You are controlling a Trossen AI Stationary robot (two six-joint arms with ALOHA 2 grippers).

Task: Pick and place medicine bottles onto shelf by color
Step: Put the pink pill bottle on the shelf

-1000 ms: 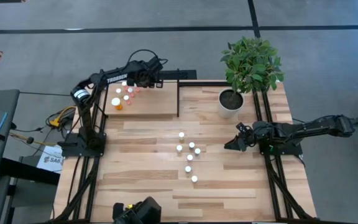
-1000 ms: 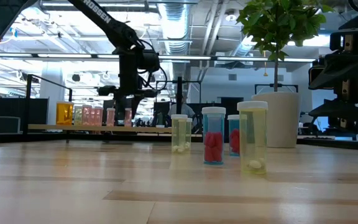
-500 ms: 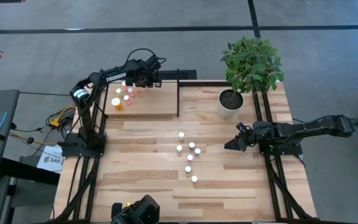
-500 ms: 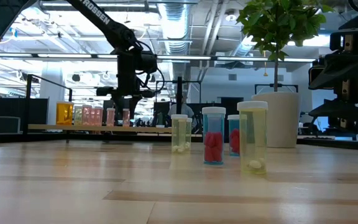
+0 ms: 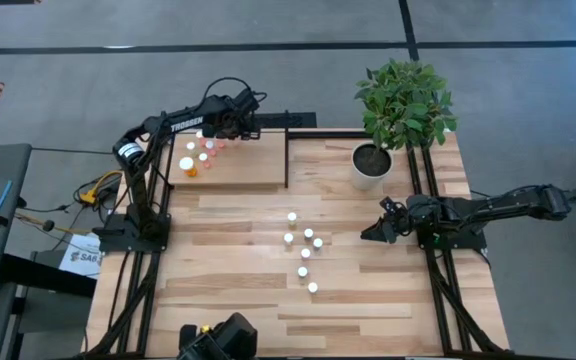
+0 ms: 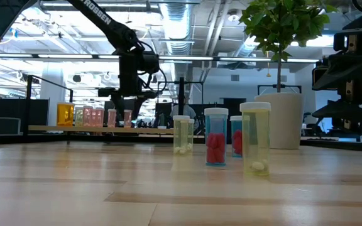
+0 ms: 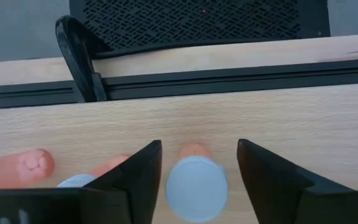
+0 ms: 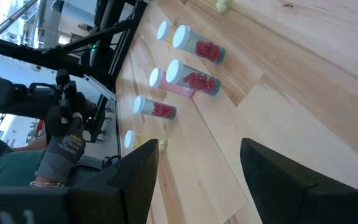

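Left gripper (image 5: 250,124) sits over the small light-wood shelf with thin black rod frame (image 5: 253,178) at about 11 o'clock on the plank counter (image 5: 228,300), high view. Left wrist view: its two dark fingers (image 7: 135,177) stand apart, with a white-capped, pink-filled medicine bottle (image 7: 196,186) directly between them, upright, cap toward the camera; no contact visible on either side, so I judge the bottle is standing free on the shelf, not clamped. Key relation: the bottle's long axis is vertical, running along the line of the fingers' approach, so the gripper can clear it by going straight up. Several other shelf bottles (image 5: 199,153), one orange and the rest mostly pinkish, stand just to 9 o'clock of the gripper; in the low view they form a row on the shelf (image 6: 93,116). Seven loose white-capped bottles (image 5: 303,250) wait unsorted near counter centre, upright, with red and yellowish fills visible in the low view (image 6: 216,147). Right gripper (image 5: 378,230) rests low at about 3 o'clock, fingers (image 8: 138,180) parted and empty, pointing toward the cluster; it is the nearer arm to those bottles, while the shelf lies on the left arm's side. Potted green plant in white pot (image 5: 372,165) stands at 1 o'clock, apart from both.
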